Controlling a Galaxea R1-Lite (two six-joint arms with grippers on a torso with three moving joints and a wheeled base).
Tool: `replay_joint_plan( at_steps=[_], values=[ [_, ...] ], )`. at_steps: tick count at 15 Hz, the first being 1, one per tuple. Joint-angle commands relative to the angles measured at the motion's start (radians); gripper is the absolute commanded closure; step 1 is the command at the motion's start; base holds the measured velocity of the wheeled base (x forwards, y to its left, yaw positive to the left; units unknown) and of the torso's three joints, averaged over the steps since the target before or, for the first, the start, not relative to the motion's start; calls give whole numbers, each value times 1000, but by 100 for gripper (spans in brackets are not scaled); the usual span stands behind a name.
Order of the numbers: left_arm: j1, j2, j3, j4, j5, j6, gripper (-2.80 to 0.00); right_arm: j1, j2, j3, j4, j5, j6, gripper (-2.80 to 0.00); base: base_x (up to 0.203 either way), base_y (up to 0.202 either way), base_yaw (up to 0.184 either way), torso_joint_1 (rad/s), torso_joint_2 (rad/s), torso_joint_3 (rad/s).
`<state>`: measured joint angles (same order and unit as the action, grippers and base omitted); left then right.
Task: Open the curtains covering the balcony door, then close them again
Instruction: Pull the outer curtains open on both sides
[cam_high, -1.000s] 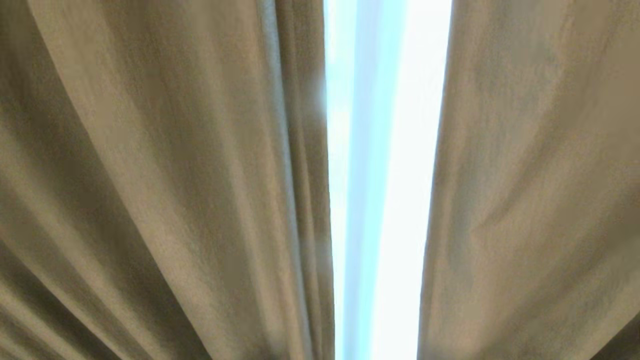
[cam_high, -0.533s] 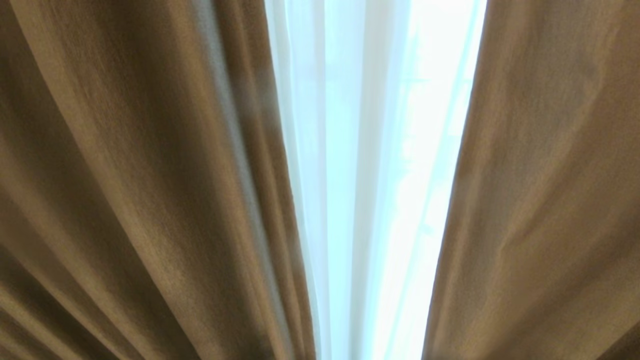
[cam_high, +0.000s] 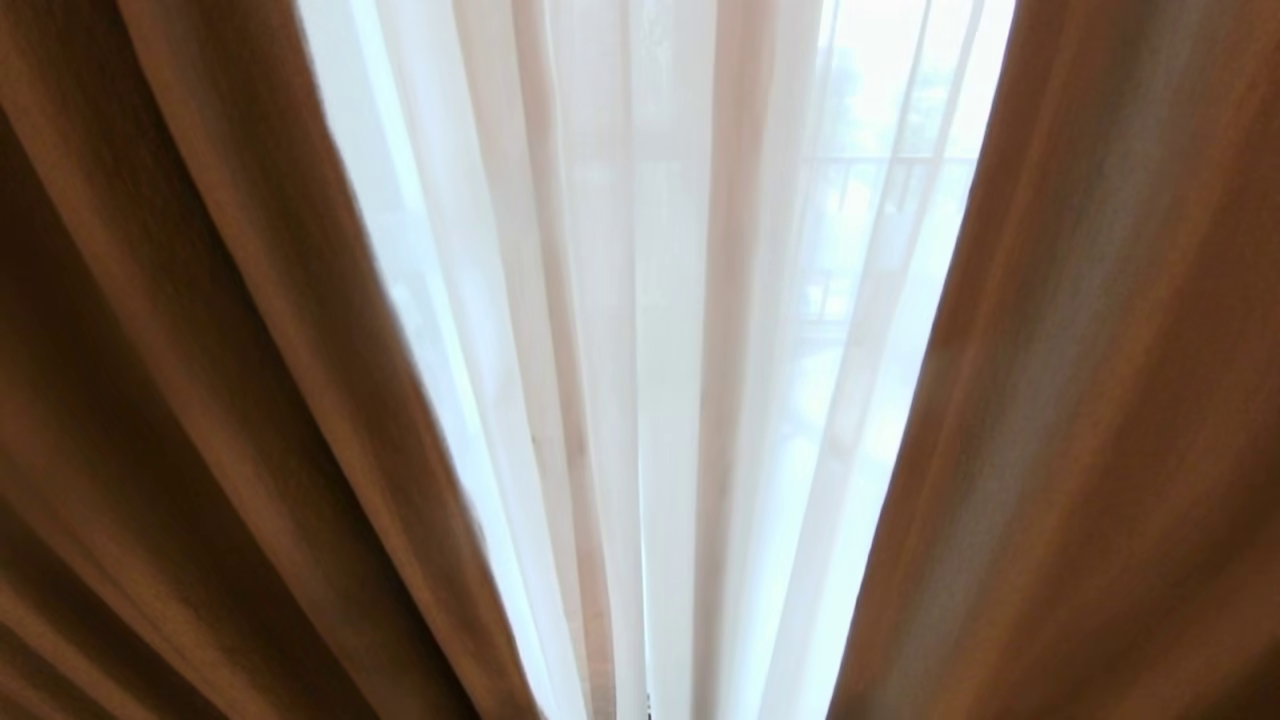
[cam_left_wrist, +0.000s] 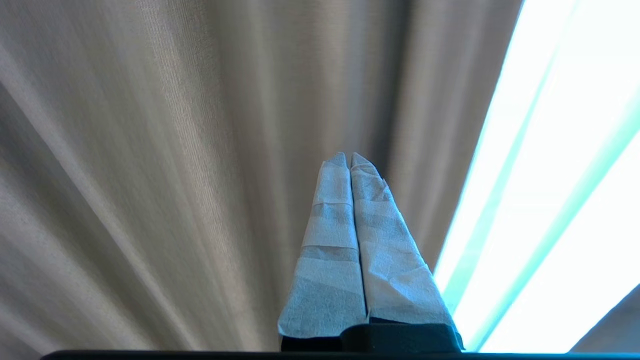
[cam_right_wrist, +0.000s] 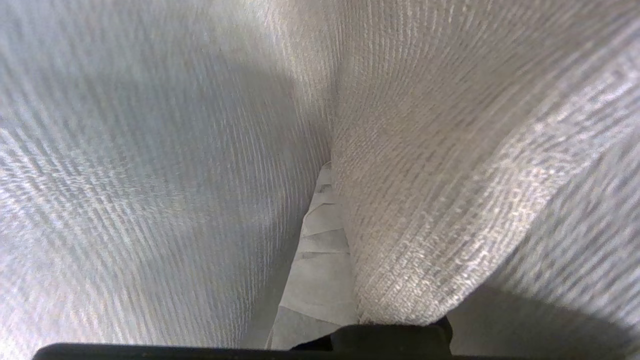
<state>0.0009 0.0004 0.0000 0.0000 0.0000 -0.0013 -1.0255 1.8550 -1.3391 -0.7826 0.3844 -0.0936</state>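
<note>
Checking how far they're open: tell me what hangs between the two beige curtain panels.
In the head view, sheer white curtain fills the gap between the left beige panel and right beige panel.

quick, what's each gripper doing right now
left gripper: closed, holding nothing, beside the thick curtain
right gripper: closed, wrapped in thick curtain folds; grip cannot be told

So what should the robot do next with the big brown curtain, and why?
Probably keep drawing the thick curtains sideways with the right gripper, whose jaws are shut on a fold of that fabric. The gap shows only the sheer curtain so far, with the balcony railing faint behind it, so the opening is only partly done. The left gripper is shut and holds nothing.
</note>
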Motion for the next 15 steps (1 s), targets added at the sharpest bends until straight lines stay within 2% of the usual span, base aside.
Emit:
replay_joint_plan(
  at_steps=[1,3,7,11,15],
  values=[
    [1,0,0,0,0,0,0,8,-50,21,-9,22,1,0,0,0,0,0,0,0],
    [1,0,0,0,0,0,0,35,-100,69,-8,49,7,0,0,0,0,0,0,0],
    [1,0,0,0,0,0,0,118,-237,195,-9,130,84,0,0,0,0,0,0,0],
    [1,0,0,0,0,0,0,191,-332,306,-9,186,96,0,0,0,0,0,0,0],
    [1,0,0,0,0,0,0,225,-353,330,-7,200,98,0,0,0,0,0,0,0]
  ],
)
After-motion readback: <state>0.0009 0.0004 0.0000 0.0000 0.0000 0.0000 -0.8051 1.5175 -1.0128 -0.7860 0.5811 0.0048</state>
